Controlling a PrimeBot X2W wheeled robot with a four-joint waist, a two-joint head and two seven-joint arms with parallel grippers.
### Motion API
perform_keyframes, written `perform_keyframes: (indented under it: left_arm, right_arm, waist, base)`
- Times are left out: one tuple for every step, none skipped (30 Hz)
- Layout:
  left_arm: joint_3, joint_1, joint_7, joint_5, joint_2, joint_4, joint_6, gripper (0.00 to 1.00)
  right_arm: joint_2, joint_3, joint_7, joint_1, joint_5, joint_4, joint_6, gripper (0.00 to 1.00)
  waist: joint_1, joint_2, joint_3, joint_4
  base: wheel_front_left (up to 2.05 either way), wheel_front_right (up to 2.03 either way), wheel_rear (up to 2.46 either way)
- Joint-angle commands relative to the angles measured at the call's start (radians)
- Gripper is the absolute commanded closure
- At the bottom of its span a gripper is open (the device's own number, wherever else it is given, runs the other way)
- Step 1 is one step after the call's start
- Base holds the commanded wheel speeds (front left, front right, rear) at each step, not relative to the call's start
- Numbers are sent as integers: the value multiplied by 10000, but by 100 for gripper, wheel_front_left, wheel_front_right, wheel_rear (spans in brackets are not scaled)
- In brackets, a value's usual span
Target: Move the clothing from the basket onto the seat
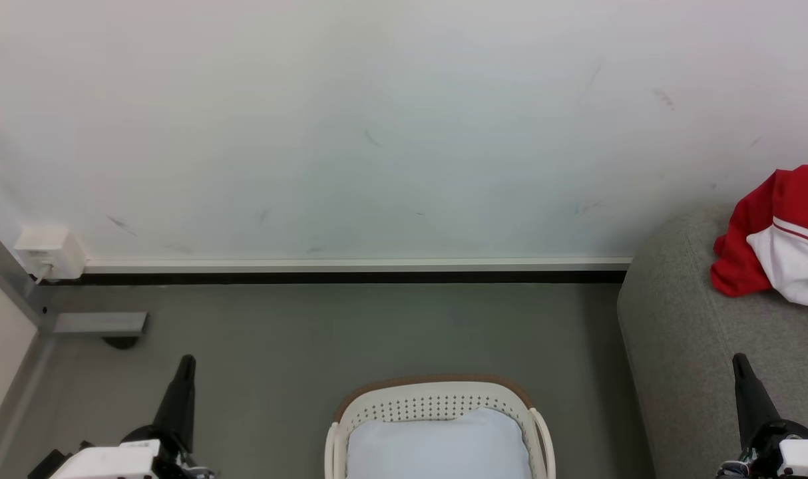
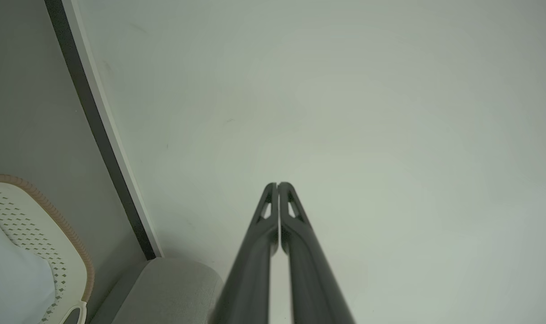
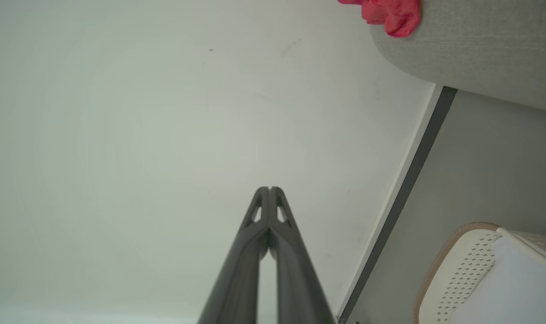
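The red and white clothing [image 1: 777, 239] lies bunched on the light grey seat [image 1: 683, 332] at the right edge of the head view; a red corner of the clothing [image 3: 390, 13] also hangs over the seat [image 3: 471, 54] in the right wrist view. The cream basket [image 1: 437, 402] with its brown rim stands on the floor at bottom centre, holding a pale blue-white sheet [image 1: 437, 446]. My left gripper [image 1: 186, 362] rises at lower left, shut and empty [image 2: 277, 184]. My right gripper [image 1: 739, 362] rises at lower right over the seat, shut and empty [image 3: 269, 189].
A white wall [image 1: 377, 133] with a baseboard [image 1: 351, 266] runs across the back. A white wall box [image 1: 50, 253] and a grey metal bracket [image 1: 98, 324] sit at the left corner. Grey floor [image 1: 377, 332] lies between the basket and the wall.
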Motion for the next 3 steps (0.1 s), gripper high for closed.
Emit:
perform_keyframes:
  left_arm:
    - [19,-77,37,-133,70,-29,14,100]
    - [19,-77,37,-133,70,-29,14,100]
    - [19,-77,37,-133,70,-30,13,100]
  right_arm:
    - [-78,-37,30,-128,13,-50,-21,100]
    - [-78,-37,30,-128,13,-50,-21,100]
    - [-79,-37,30,-128,13,-50,-21,100]
  waist:
    - [0,-1,0,0]
    - [0,-1,0,0]
    - [0,-1,0,0]
  base:
    - [0,0,0]
    - [0,0,0]
    - [0,0,0]
